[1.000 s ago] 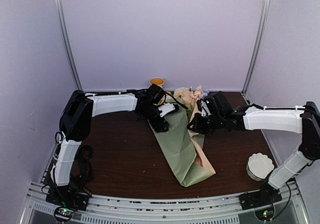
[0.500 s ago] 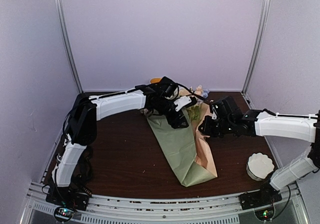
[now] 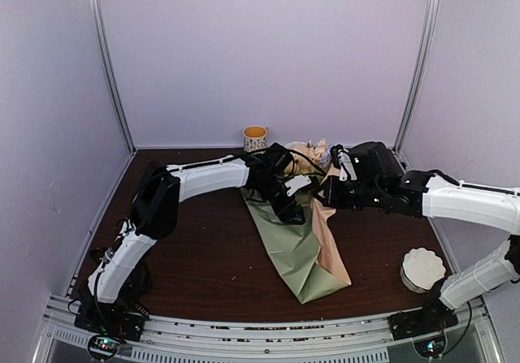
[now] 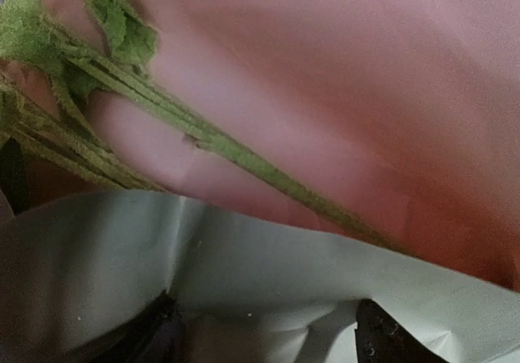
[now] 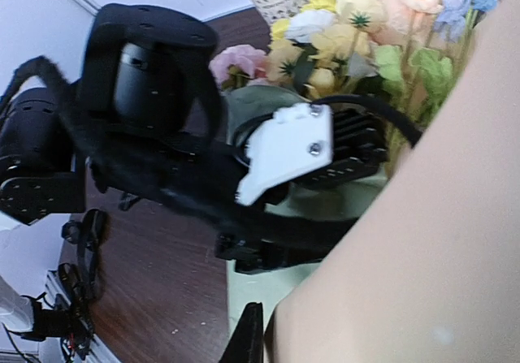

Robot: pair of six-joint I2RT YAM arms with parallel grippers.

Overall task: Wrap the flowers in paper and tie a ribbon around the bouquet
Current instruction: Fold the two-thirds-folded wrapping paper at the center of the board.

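Closest to the arm bases you see the pointed end of the paper (image 3: 302,274) lying on the table (image 3: 195,249), green face up with a peach strip along its right side; the white scalloped stack (image 3: 422,267) stands well apart at the right. Further back, your left gripper (image 3: 294,212) hangs over the paper's wide end, its fingers (image 4: 382,343) spread wide with the green edge across them, while your right gripper (image 3: 331,196) is pinched on the peach edge and holds it raised. Behind both, the flowers (image 3: 313,152) lie with stems on the peach face, and a patterned cup (image 3: 255,138) stands farthest.
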